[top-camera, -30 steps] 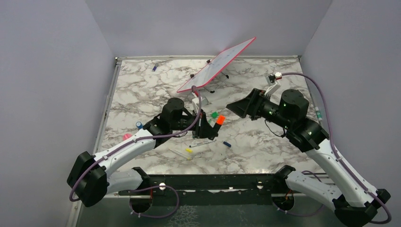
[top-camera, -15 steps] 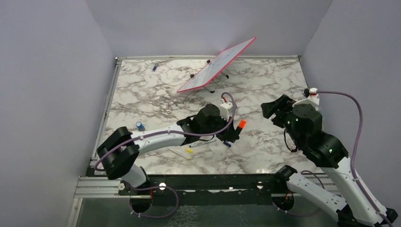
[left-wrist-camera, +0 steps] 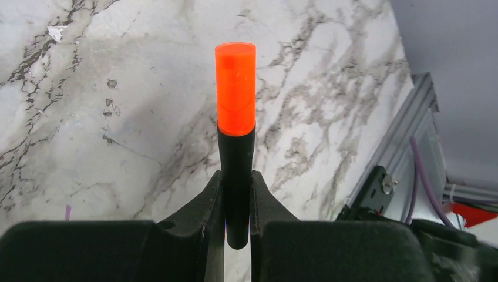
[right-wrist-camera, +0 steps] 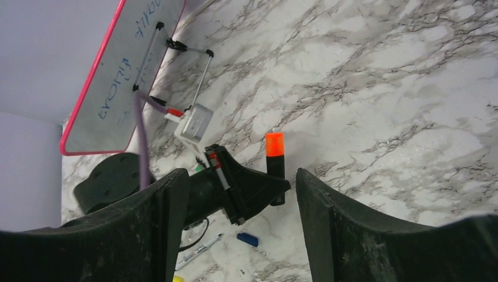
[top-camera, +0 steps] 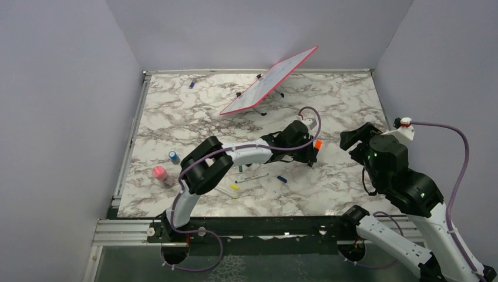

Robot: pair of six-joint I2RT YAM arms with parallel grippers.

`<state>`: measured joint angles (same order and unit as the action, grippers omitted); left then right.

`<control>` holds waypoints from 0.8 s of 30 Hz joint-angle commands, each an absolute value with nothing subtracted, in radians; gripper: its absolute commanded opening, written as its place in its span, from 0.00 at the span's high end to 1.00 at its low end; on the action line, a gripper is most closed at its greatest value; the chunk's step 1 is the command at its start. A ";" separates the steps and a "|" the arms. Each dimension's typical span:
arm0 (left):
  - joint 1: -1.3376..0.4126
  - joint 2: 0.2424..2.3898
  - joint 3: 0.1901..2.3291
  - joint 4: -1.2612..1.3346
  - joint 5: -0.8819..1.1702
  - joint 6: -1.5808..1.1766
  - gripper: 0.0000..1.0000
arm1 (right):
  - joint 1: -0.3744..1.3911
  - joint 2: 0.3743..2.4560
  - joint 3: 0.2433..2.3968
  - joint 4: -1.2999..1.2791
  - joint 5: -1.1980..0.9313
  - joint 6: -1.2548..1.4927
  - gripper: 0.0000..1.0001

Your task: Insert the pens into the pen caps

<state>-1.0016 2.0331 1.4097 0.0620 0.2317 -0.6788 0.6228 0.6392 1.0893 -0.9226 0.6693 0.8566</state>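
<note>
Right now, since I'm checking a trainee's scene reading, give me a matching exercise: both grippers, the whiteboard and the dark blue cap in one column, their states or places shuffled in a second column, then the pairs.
Column one
1. left gripper
2. right gripper
3. whiteboard
4. dark blue cap

Column two
A. lying loose on the marble table
B. shut on the orange-ended highlighter
C. propped at a tilt near the table's far edge
D. open, holding nothing

Pairs: 1-B, 2-D, 3-C, 4-A
</note>
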 commanded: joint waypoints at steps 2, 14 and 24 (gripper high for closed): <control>-1.005 2.161 1.597 -0.025 0.170 -0.725 0.90 | 0.627 0.627 1.099 -0.939 0.700 0.779 0.30; -1.006 2.220 1.599 -0.060 0.210 -0.810 0.72 | 0.628 0.584 1.062 -0.929 0.656 0.799 0.31; -0.990 2.110 1.588 -0.210 0.167 -0.680 0.54 | 0.627 0.566 0.987 -0.853 0.545 0.823 0.31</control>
<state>-1.0004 2.2009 1.5799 -0.1261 0.2012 -0.7582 0.6228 0.5793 1.0260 -0.9077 0.6079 0.8043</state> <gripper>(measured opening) 0.428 0.695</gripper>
